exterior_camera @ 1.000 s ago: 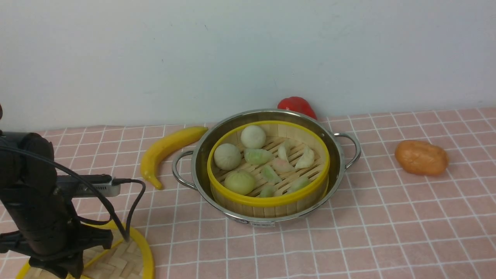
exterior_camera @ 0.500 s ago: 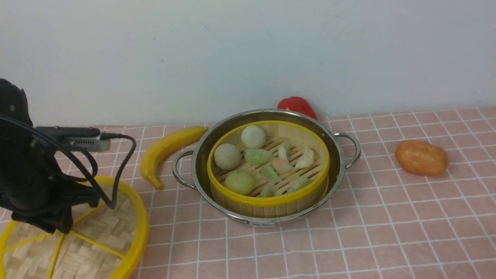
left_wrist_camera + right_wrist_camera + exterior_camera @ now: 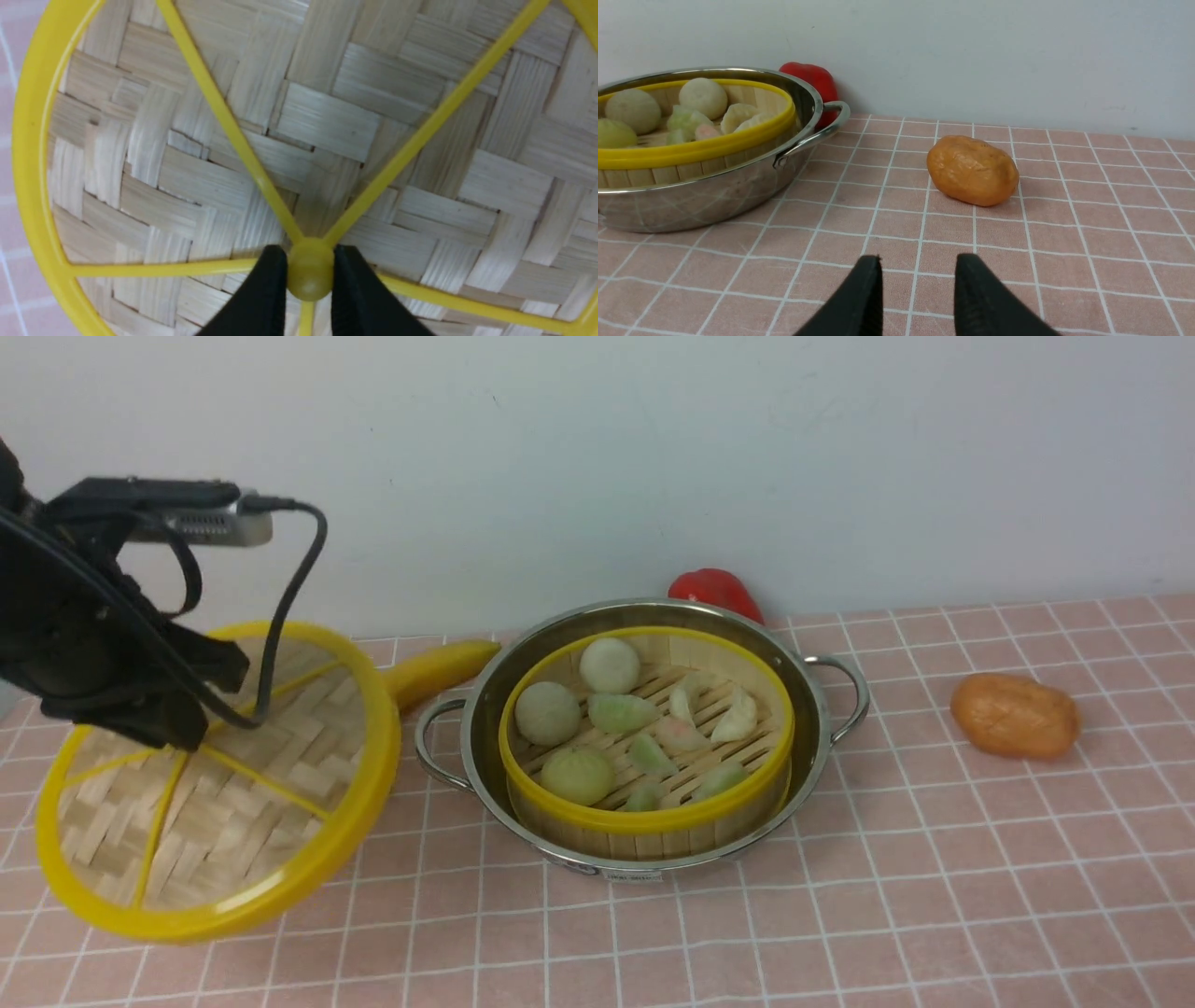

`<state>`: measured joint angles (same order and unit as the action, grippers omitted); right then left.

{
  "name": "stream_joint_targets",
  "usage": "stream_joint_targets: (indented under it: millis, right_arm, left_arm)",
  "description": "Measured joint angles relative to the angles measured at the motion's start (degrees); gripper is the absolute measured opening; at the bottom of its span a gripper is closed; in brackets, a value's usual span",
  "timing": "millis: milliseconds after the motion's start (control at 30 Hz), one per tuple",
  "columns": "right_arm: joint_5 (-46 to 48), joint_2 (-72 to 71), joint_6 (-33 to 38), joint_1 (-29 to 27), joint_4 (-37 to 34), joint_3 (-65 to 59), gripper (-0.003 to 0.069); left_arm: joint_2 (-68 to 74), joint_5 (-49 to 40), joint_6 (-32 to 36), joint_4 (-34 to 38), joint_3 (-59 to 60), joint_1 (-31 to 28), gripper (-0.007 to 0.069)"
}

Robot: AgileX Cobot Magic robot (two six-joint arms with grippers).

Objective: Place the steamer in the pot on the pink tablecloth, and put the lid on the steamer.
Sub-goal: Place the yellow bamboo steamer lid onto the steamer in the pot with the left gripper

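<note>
Now the lid [image 3: 243,803] half hides the banana [image 3: 439,667], raised higher by my left gripper [image 3: 309,254] clenched on its hub.

Left arm [image 3: 75,644]: black, positioned over the left edge of the pink grid-lined tablecloth [image 3: 1064,233]. Left gripper [image 3: 310,275]: black fingers [image 3: 261,298] clamped on the yellow central hub of the flat woven-bamboo lid [image 3: 327,116]. Right gripper [image 3: 917,284]: low over the cloth, fingers apart.
</note>
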<state>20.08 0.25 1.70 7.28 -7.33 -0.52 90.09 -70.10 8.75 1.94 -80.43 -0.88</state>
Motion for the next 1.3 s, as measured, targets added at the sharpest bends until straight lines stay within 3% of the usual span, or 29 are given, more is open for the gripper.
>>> stream_joint_targets:
  millis: [400,667,867,1300]
  right_arm:
    - [0.0,0.0,0.0,0.0,0.0,0.0,0.0242]
    - [0.0,0.0,0.0,0.0,0.0,0.0,0.0242]
    - [0.0,0.0,0.0,0.0,0.0,0.0,0.0242]
    - [0.0,0.0,0.0,0.0,0.0,0.0,0.0242]
  left_arm:
    - [11.0,-0.3,1.2,-4.0,-18.2,14.4,0.0113]
    - [22.8,-0.2,4.9,-5.9,-32.8,24.7,0.0113]
    - [28.4,-0.2,8.5,-6.6,-36.5,30.3,0.0113]
    - [31.1,-0.2,11.8,-8.3,-36.9,31.9,0.0113]
